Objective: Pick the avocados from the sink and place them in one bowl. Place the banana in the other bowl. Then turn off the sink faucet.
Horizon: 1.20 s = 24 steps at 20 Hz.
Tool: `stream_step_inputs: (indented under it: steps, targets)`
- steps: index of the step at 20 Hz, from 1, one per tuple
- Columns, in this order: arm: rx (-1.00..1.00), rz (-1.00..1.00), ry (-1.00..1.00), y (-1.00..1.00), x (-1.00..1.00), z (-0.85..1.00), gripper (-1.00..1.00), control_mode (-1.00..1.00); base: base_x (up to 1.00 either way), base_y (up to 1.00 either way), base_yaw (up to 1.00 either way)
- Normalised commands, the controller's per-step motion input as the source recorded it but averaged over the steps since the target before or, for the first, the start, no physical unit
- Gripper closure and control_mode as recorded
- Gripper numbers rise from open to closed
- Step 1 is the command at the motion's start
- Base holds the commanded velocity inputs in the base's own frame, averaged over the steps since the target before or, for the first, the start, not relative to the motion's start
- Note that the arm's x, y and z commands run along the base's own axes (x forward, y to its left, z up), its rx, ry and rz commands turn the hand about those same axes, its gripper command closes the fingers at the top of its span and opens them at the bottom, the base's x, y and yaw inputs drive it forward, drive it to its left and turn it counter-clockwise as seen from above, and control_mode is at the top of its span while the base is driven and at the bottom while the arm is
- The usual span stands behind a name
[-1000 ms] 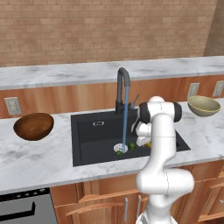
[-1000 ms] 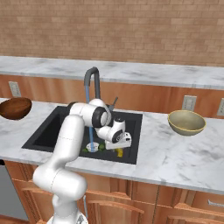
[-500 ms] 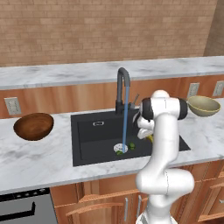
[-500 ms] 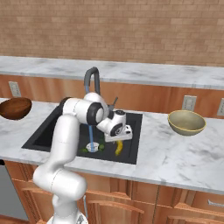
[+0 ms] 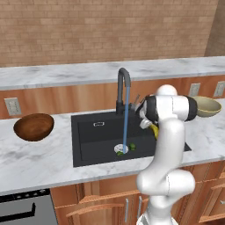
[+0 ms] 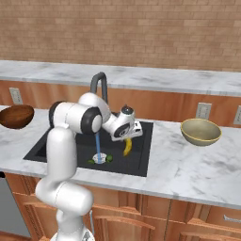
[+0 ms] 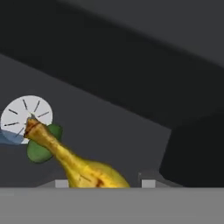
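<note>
My gripper [image 6: 126,140] is shut on the yellow banana [image 6: 127,148], which hangs above the right part of the black sink [image 6: 47,146]. From the left base the banana [image 5: 153,130] peeks out beside the hand, and in the hand view it [image 7: 87,173] lies between the fingertips. Two green avocados [image 5: 132,146] [image 5: 119,153] lie by the drain under the water stream. One avocado [image 7: 39,148] shows behind the banana's tip. The faucet [image 5: 124,81] runs blue water. A dark brown bowl [image 5: 34,126] sits on the left of the counter, a pale bowl [image 5: 205,105] on the right.
A marble counter [image 5: 39,162] surrounds the sink, with a brick wall behind it. Wall sockets [image 6: 203,110] sit on the wooden backsplash. The faucet's arch [image 6: 100,82] rises just behind and left of my hand. Open counter [image 6: 179,169] lies between the sink and the pale bowl [image 6: 201,131].
My gripper has come up off the sink floor with the banana in it and moved a little to the right. The avocados have stayed by the drain.
</note>
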Motion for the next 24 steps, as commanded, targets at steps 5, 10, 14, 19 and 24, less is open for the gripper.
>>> stream_step_inputs:
  steps: [5, 10, 14, 19, 24]
  targets:
    - [-0.04, 0.19, -0.36, -0.21, -0.33, 0.58, 1.00, -1.00, 0.00, 0.00, 0.00]
    - [-0.08, 0.22, -0.36, -0.36, -0.37, 0.50, 1.00, -1.00, 0.00, 0.00, 0.00]
    - [-0.11, 0.24, -0.36, -0.39, -0.30, 0.53, 1.00, -1.00, 0.00, 0.00, 0.00]
    - [-0.14, 0.22, -0.35, -0.39, -0.24, 0.66, 1.00, -1.00, 0.00, 0.00, 0.00]
    - [-0.19, 0.16, -0.25, -0.38, -0.17, 0.65, 1.00, -1.00, 0.00, 0.00, 0.00]
